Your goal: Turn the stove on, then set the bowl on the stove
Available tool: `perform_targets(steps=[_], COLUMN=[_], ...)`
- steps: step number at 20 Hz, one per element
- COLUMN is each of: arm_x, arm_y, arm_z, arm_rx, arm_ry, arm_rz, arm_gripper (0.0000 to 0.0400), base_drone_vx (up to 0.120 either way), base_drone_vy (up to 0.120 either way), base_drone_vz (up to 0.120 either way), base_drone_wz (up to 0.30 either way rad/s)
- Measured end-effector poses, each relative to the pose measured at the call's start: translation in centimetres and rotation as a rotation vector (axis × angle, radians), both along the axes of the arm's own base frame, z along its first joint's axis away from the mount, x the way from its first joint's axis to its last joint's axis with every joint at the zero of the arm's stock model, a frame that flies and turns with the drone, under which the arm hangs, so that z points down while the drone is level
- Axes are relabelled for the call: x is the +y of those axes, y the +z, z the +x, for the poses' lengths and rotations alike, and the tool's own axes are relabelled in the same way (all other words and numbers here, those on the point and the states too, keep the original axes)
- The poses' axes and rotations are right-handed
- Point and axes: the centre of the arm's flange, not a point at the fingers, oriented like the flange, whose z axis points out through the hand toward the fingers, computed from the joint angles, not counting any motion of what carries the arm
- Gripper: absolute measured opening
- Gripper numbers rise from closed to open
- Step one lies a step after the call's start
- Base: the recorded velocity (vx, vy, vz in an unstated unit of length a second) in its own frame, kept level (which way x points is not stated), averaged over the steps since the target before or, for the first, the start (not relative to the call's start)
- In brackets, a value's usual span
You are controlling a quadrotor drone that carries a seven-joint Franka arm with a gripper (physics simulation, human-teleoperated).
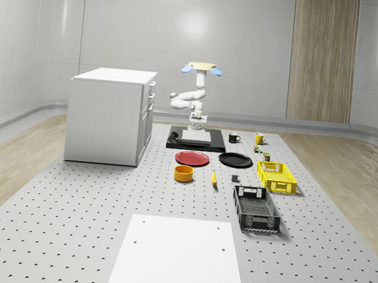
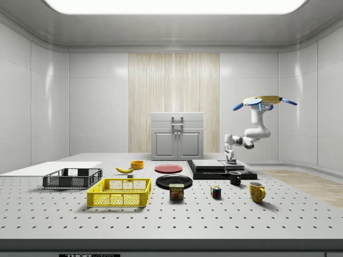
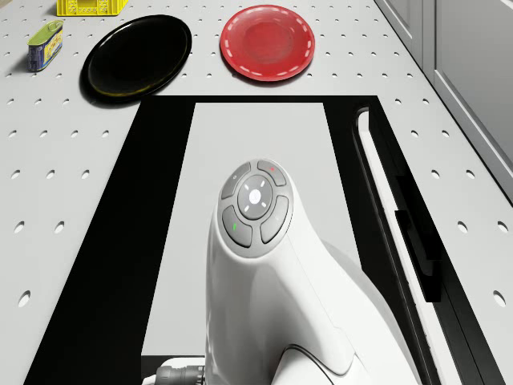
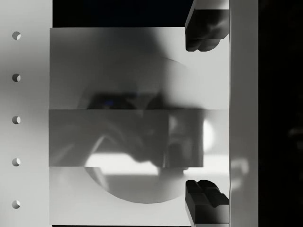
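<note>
The drone [image 1: 201,68] hovers above the stove [image 1: 195,141], near the centre of the whole-scene view and at the right of the side view, its blue rotors level. The white arm [image 1: 191,100] folds down from it, and the pincer [image 1: 196,122] hangs just above the stove's pale plate, fingers pointing down. In the wrist view the two dark fingertips [image 4: 203,26] stand wide apart over the shiny plate, with nothing between them.

The stove is a black slab with a light rectangular top; in the drone view a long black strip [image 3: 401,233] runs along one edge of it. The arm's wrist, with its ring of grey buttons [image 3: 256,207], covers the middle of the plate in that view.

The orange bowl [image 1: 184,173] sits on the perforated counter [image 1: 71,197], below the stove in the whole-scene view and well apart from it. A red plate [image 1: 193,158] lies between bowl and stove, and a black plate [image 1: 235,160] lies just right of the red one. A banana [image 1: 213,177] lies right of the bowl.

Further right stand a yellow crate [image 1: 277,176] and, lower, a black crate [image 1: 256,209]. A black mug [image 1: 233,138] and a yellow mug [image 1: 259,138] stand right of the stove. A white cabinet [image 1: 110,115] stands at left of the stove.
</note>
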Motion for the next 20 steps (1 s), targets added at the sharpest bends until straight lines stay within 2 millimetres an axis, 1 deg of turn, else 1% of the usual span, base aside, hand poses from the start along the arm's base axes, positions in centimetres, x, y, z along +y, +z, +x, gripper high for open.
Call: perform_targets(steps=[12,20], arm_x=[0.0,0.0], arm_y=[0.3,1.0], arm_z=[1.5,1.8], arm_rx=[0.0,0.0], arm_ry=[0.0,0.0], arm_rz=[0.0,0.0], arm_gripper=[0.04,0.04], base_drone_vx=[0.0,0.0], base_drone_vy=[0.0,0.0], base_drone_vz=[0.0,0.0], base_drone_wz=[0.0,0.0])
